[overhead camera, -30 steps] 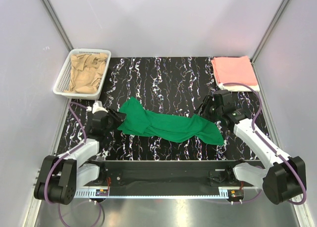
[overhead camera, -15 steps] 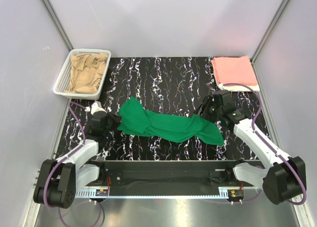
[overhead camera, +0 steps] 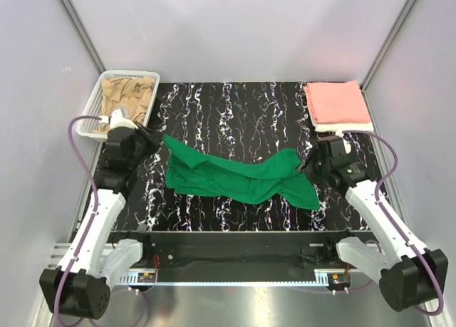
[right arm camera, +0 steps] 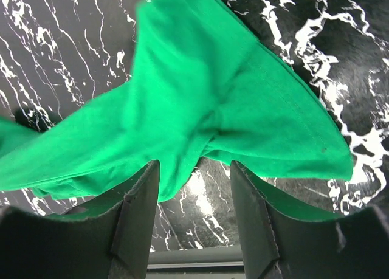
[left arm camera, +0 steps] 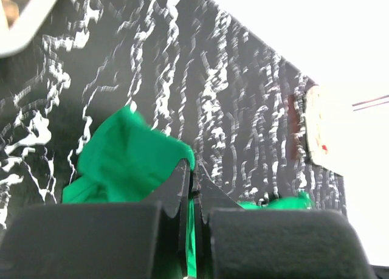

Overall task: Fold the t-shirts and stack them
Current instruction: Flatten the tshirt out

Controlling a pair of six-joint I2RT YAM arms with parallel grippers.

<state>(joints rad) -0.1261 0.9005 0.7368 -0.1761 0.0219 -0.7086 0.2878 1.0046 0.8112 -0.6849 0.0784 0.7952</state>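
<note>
The green shirt [overhead camera: 228, 177] lay crumpled across the middle of the counter [overhead camera: 235, 113], stretched in a long band from left to right. Its far left corner was pulled up into a point, and the left gripper [overhead camera: 153, 140] was closed on that corner. In the left wrist view the gripper [left arm camera: 190, 169] had its jaws pressed together with a strip of green cloth [left arm camera: 127, 160] pinched between them and more of it bunched just beyond the tips.

The shirt's right end rose in a small peak beside the right gripper [overhead camera: 308, 163], then ran down to a point toward the near edge. In the right wrist view the gripper [right arm camera: 194, 169] had its jaws standing apart, with bare counter showing in the gap, and the green cloth [right arm camera: 200, 96] spread just beyond the fingertips. Whether the cloth touched the fingers could not be told.

At the far right corner, a folded pink shirt [overhead camera: 336, 102] sat on a white shirt [overhead camera: 345, 127], of which only the near edge showed. At the far left corner, a tan shirt [overhead camera: 125, 102] lay rumpled in the basket [overhead camera: 89, 117], just beyond the left gripper.
</note>
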